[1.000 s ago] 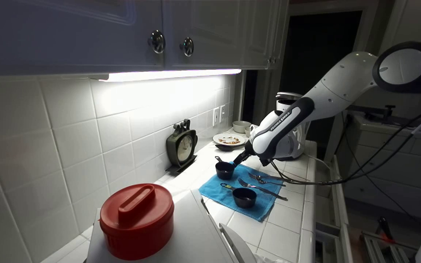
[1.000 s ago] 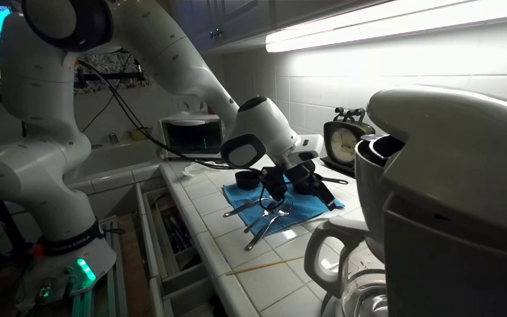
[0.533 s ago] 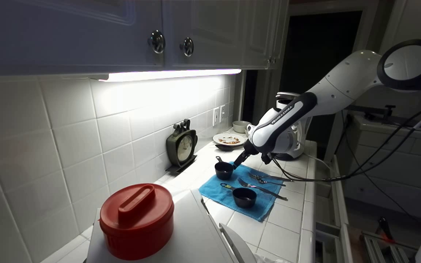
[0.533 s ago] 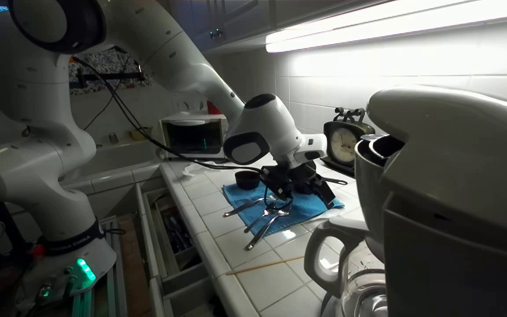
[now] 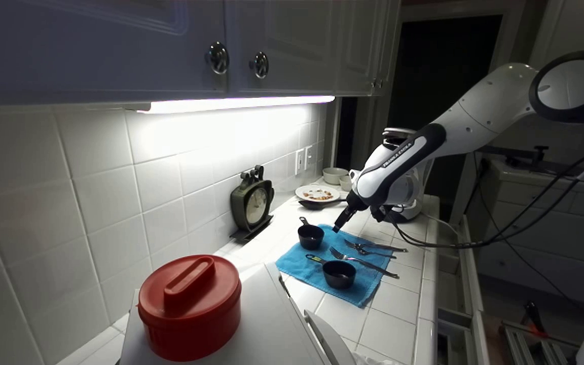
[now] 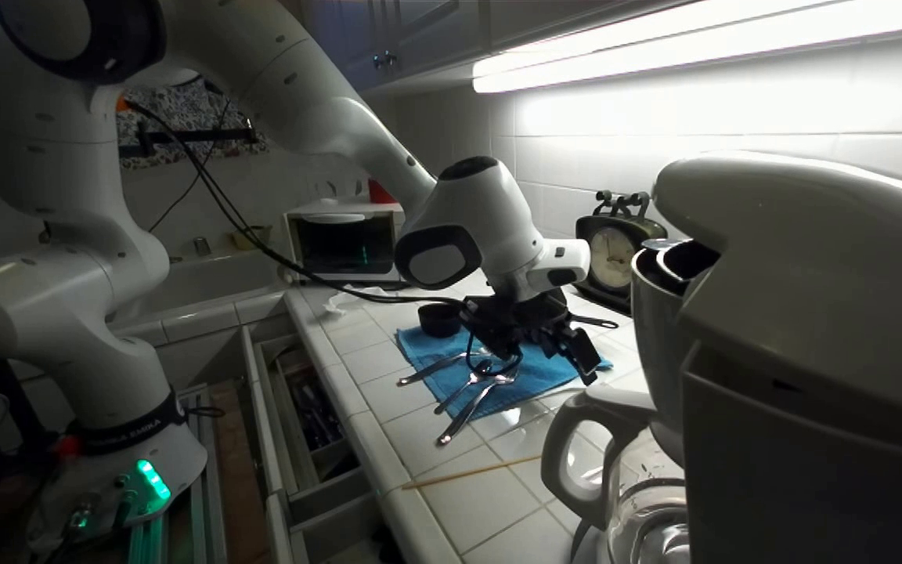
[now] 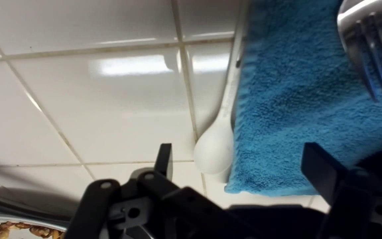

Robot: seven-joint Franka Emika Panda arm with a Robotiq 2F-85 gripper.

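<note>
My gripper (image 5: 336,230) is open and empty above the far edge of the blue towel (image 5: 297,261). In the wrist view the fingers (image 7: 239,152) stand wide apart, with a white spoon (image 7: 214,149) and a towel corner below and between them. The spoon lies on the tiles along the towel's edge. A metal fork (image 7: 370,39) lies on the towel. A black measuring cup (image 5: 311,236) stands on the towel near the gripper, apart from it; in an exterior view the arm mostly hides it, but its handle (image 6: 596,322) shows. Another black cup (image 5: 339,275) stands nearer the red container.
Several metal utensils (image 6: 470,407) lie on the towel. A white plate (image 5: 299,192) with nuts sits on a black pan (image 5: 312,205). A clock (image 5: 251,203) stands by the wall. A white coffee maker (image 6: 811,329), a thin stick (image 6: 470,472), an open drawer (image 6: 263,423) and a red container (image 5: 190,309) surround the area.
My gripper has moved away from the nearby black cup, toward the towel's far edge and the coffee maker. The cup has stayed almost in place on the towel.
</note>
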